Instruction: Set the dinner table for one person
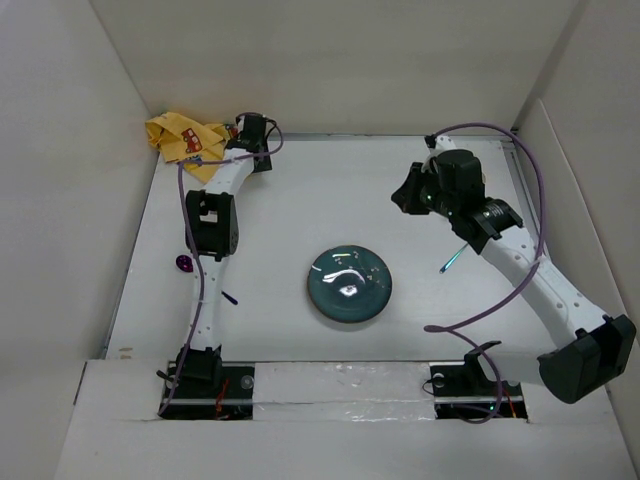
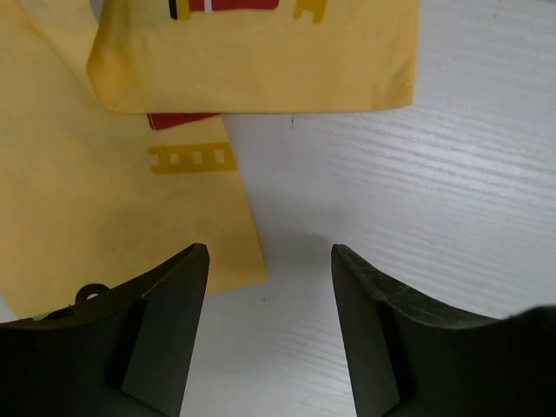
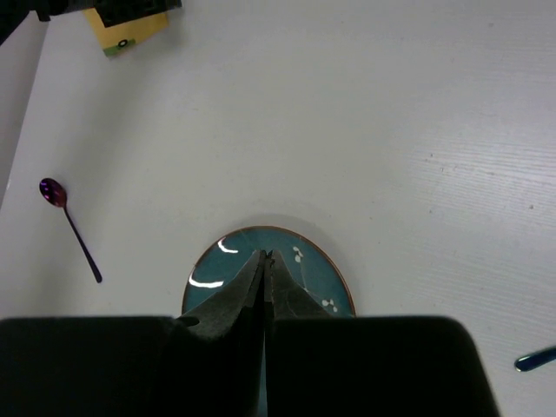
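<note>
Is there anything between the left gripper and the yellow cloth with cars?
Nothing visible does. The left gripper is open right at the yellow cloth: in its wrist view the cloth's near corner reaches in between the fingers, with only bare dinner table beside it.

A plate [image 1: 349,285] sits near the middle of the table [image 1: 330,190], a spoon [image 1: 184,263] to its left, another utensil [image 1: 449,261] to its right, a cloth [image 1: 185,140] in the far left corner
</note>
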{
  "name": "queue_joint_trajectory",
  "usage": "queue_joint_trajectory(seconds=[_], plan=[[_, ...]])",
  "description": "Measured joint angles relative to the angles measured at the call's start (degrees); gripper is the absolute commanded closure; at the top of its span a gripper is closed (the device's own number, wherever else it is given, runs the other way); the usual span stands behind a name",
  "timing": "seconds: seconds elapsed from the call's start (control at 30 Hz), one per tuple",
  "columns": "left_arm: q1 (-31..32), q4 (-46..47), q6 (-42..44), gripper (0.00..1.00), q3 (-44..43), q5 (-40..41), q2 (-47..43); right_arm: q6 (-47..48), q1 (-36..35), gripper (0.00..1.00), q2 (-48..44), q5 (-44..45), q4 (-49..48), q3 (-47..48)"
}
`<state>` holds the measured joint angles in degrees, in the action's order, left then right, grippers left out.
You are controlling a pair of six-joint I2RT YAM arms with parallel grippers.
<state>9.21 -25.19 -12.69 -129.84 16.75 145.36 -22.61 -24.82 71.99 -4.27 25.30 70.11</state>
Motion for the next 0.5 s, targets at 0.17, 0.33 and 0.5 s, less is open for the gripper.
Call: queue_joint_trajectory(seconds=[0.17, 0.33, 0.5], plan=[[-0.1, -3.0, -0.3, 0.45, 0.1, -1.1, 0.4, 0.4, 0.0, 0.95, -0.2, 0.4, 0.0, 0.6], [-2.1, -3.2, -1.4, 0.46, 0.1, -5.0, 0.4, 0.4, 0.0, 0.95, -0.5, 0.3, 0.0, 0.6], [-5.2, -3.2, -0.9, 0.57, 0.1, -6.7, 0.4, 0.4, 0.0, 0.95, -0.9, -0.5, 0.0, 0.6]])
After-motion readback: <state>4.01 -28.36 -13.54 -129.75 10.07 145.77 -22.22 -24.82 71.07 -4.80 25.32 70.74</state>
